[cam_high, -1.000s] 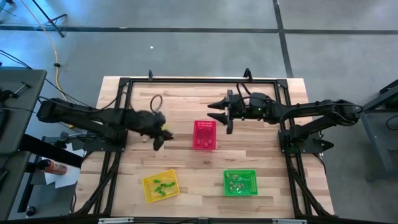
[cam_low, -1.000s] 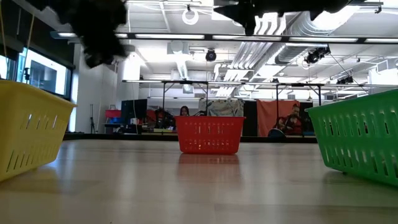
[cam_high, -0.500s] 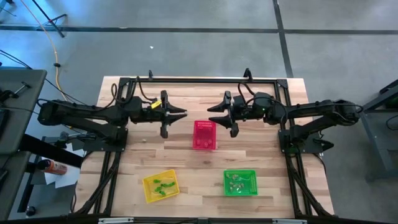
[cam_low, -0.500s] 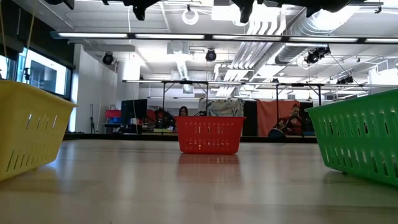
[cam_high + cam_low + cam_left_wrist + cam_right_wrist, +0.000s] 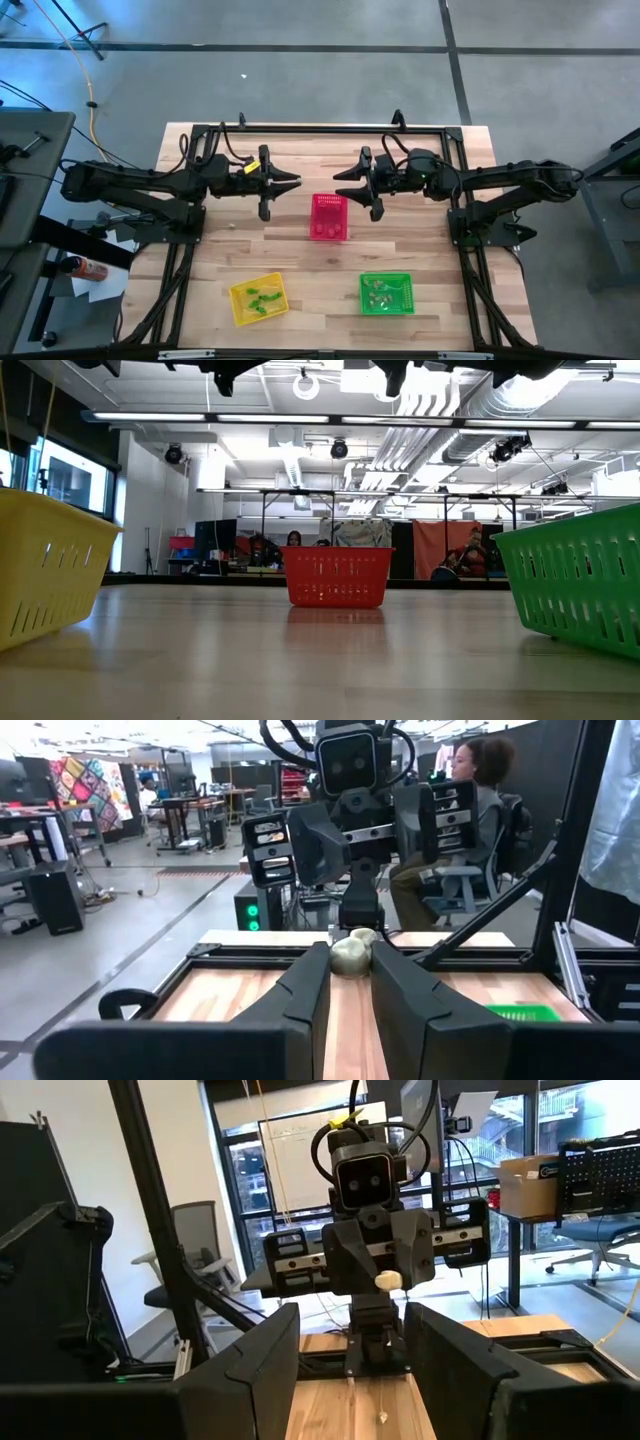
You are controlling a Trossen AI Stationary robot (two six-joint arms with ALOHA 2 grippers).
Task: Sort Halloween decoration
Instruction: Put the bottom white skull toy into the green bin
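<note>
Holding a pale whitish trinket [image 5: 350, 956] pinched between its fingertips, the left gripper [image 5: 292, 182] now hangs level above the table [image 5: 300, 300], left of the pink-red basket [image 5: 328, 217]; a second ago it was low and bent toward the boards, and half a second ago it had already reached this raised pose, so the lift is finished and nothing has shifted since. The right gripper [image 5: 342, 183] faces it from the other side of that basket, fingers spread with nothing between them, having risen and turned slightly over the same second. Green trinkets [image 5: 262, 297] lie in the yellow basket [image 5: 258, 298], and more small pieces [image 5: 378, 289] sit in the green basket [image 5: 386, 293]. Judging by this, the pick is done and the pale piece awaits carrying to its basket, or perhaps a handover to the waiting arm.
</note>
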